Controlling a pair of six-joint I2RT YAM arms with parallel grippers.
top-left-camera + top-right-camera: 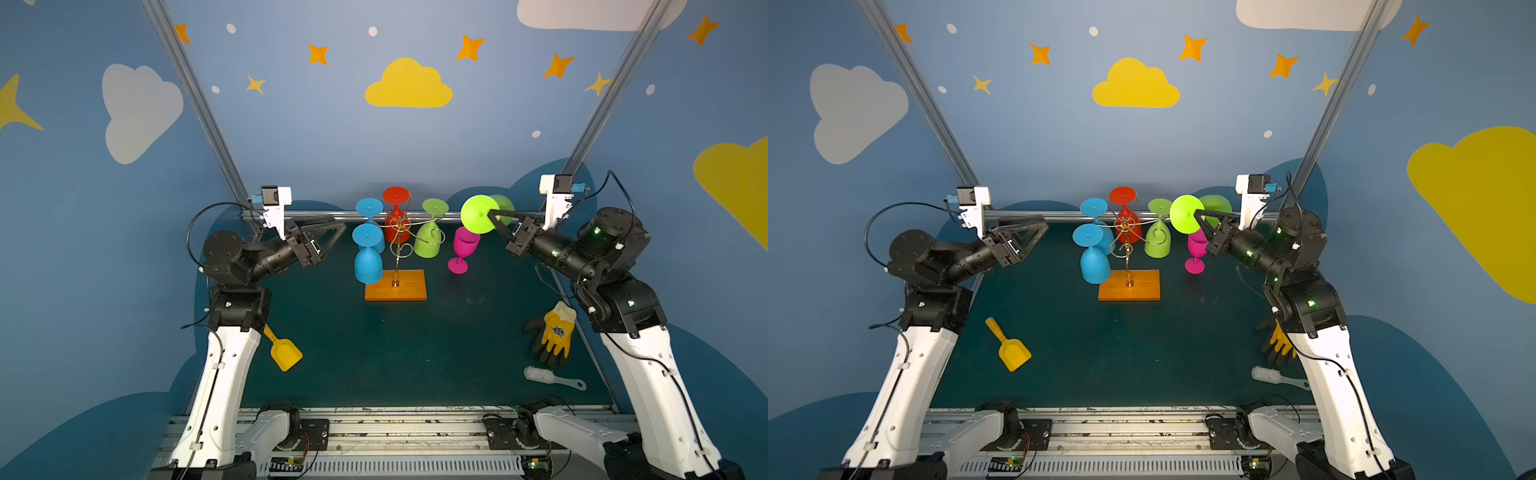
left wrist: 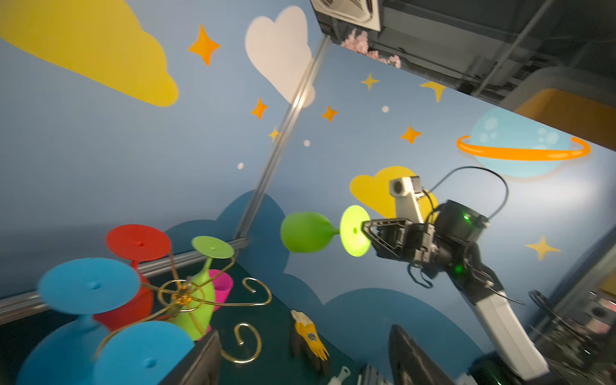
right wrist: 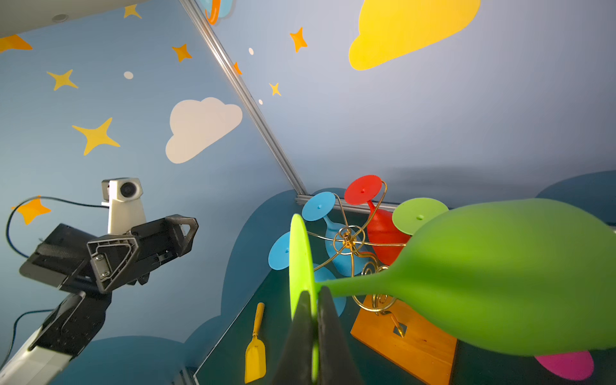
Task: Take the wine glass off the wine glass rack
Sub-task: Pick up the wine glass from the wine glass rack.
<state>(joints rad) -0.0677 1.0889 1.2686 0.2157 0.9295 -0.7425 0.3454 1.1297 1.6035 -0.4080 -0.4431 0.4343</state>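
The wine glass rack [image 1: 409,289] is a gold wire stand on an orange wooden base, at the middle back of the green mat. Two blue glasses [image 1: 368,259], a red glass [image 1: 395,226] and a green glass [image 1: 428,243] hang upside down from its arms. My right gripper [image 1: 490,214] is shut on the foot disc of a lime-green wine glass [image 3: 500,273]. It holds this glass sideways in the air, to the right of the rack and clear of it. My left gripper [image 1: 340,226] stands open and empty, just left of the blue glasses.
A pink glass [image 1: 461,249] stands upright on the mat, right of the rack and below the held glass. A yellow scoop [image 1: 284,351] lies front left. A yellow and black glove [image 1: 555,332] and a white brush [image 1: 548,377] lie front right.
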